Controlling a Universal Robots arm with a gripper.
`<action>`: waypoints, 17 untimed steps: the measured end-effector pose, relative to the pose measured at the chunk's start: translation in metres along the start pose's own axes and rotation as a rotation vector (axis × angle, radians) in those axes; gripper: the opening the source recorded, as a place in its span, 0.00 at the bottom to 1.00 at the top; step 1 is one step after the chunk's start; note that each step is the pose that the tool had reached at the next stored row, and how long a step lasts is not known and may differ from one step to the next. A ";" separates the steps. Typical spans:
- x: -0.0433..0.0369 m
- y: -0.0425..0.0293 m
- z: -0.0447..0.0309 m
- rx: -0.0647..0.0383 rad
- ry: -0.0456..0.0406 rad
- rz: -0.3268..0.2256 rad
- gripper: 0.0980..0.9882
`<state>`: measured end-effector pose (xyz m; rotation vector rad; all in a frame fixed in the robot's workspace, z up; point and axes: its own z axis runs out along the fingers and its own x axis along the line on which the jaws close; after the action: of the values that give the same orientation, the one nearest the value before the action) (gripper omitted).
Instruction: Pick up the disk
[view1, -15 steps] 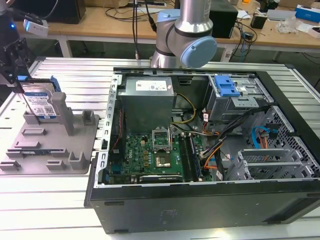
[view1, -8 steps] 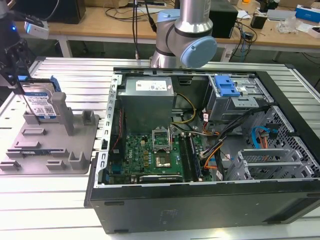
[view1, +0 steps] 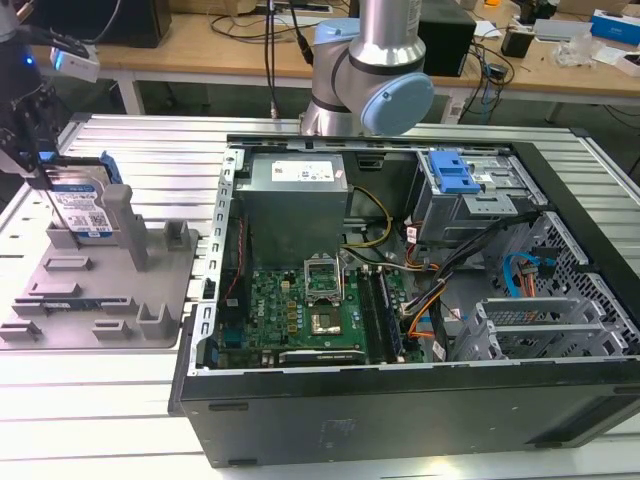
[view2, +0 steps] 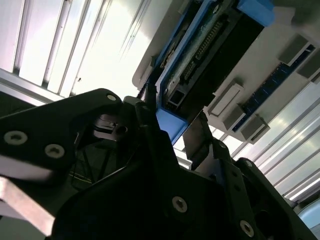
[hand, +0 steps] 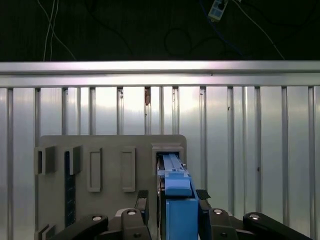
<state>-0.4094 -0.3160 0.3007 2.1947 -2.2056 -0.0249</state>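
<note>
The disk (view1: 85, 208) stands on edge in a slot of the grey tray (view1: 110, 300), at the exterior view's left, its label facing out and its blue side rail uppermost. Its lower edge looks seated in the slot, so I judge it not yet lifted. The tool (hand: 172, 196) sits over the top edge, and in the first wrist view the blue rail runs straight through its middle. I cannot tell whether the tool is clamped on the disk or only set around it.

The step in hand looks like the grasp itself, with the lift not yet begun. A clean pick calls for a firm hold on the two broad faces and a straight pull upward, since the tray's posts stand close beside the slot. The tray lies on the ribbed metal tabletop (view1: 100, 420), beside an open computer case (view1: 400, 400).
</note>
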 end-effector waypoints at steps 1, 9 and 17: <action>0.0000 0.0000 0.0003 0.000 0.0000 0.000 0.43; 0.0000 -0.0001 0.0017 0.000 0.0000 0.000 0.35; -0.0024 0.0020 0.0019 0.001 0.0000 0.000 0.35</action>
<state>-0.4115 -0.3136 0.2988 2.1953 -2.2059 -0.0240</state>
